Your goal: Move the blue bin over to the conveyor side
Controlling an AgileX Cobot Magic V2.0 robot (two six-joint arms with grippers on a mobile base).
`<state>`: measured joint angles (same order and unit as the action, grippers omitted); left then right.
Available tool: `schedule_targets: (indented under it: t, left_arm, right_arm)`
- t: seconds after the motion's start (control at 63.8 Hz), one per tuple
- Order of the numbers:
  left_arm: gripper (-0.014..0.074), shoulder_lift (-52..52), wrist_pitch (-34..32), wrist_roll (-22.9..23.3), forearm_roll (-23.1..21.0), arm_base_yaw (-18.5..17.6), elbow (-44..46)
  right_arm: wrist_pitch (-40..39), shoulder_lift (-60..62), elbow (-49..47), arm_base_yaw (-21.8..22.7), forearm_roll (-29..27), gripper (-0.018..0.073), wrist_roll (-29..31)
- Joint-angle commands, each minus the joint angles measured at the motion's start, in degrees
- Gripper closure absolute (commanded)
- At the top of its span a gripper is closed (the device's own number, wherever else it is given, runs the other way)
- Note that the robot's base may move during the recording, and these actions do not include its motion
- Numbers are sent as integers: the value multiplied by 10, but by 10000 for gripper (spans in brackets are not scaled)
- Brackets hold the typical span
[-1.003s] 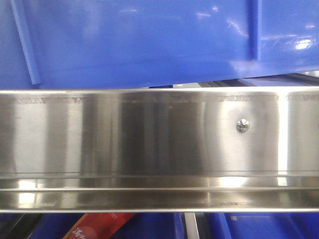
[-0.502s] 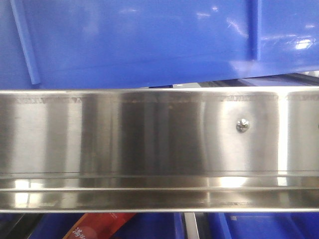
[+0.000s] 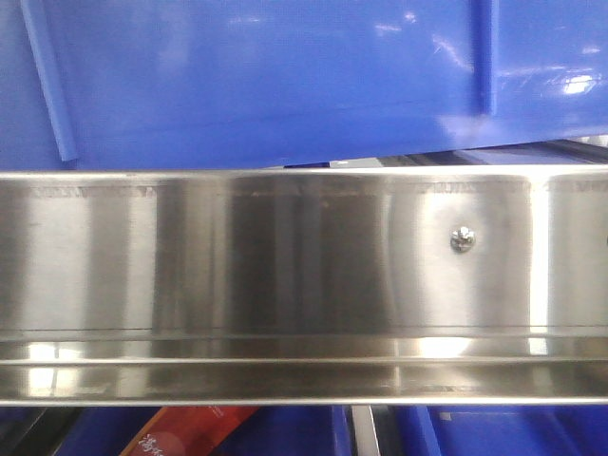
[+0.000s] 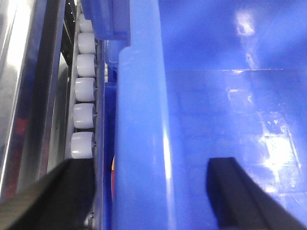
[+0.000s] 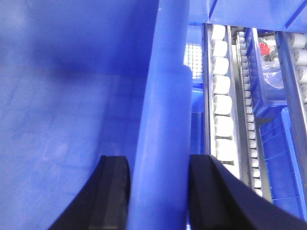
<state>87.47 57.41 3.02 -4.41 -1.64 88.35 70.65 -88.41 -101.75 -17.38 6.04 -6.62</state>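
Two grippers straddle opposite walls of the blue bin [image 3: 285, 76]. The right gripper [image 5: 158, 165] pinches the rim tight, while the left gripper [image 4: 151, 165] sits astride its wall with a gap on either side, apparently not clamped. Nothing has shifted over the last second. The bin sits tilted just beyond the steel rail [image 3: 285, 275], beside white rollers [image 4: 81, 115]. No belt is in view, so the carry looks paused.

Glare streaks the steel rail [image 3: 285, 275] and blue bin [image 3: 285, 85] (wrist views blurry).
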Motion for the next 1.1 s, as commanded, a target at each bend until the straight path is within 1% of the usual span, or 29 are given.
schedule_targets:
  t: [0.0, 0.125, 0.141, 0.172, 0.235, 0.298, 0.831, 0.956, 1.081]
  left_arm:
    - [333, -2, -10, 2, -3, -3, 5]
    - [557, -2, -10, 2, -3, -3, 5]
    - [598, -2, -10, 2, -3, -3, 5]
    - [640, -2, -10, 2, -3, -3, 5]
    - [603, -2, -10, 2, -4, -3, 5]
    - [594, -2, -10, 2, -4, -3, 5]
    - [594, -2, -10, 2, -4, -3, 6]
    - [617, -9, 13, 2, -4, -3, 33]
    - [615, -25, 29, 6, -4, -3, 61]
  right_arm:
    - [-7, 7, 1, 0, -4, 634, 7]
    - [-7, 7, 1, 0, -13, 634, 7]
    - [-7, 7, 1, 0, -14, 634, 7]
    - [-7, 7, 1, 0, -19, 634, 7]
    - [-7, 7, 1, 0, -21, 634, 7]
    - [-7, 7, 1, 0, -22, 634, 7]
    - [-7, 4, 1, 0, -21, 634, 7]
    - [-7, 7, -12, 0, -20, 639, 7]
    - [-7, 15, -36, 0, -20, 638, 7]
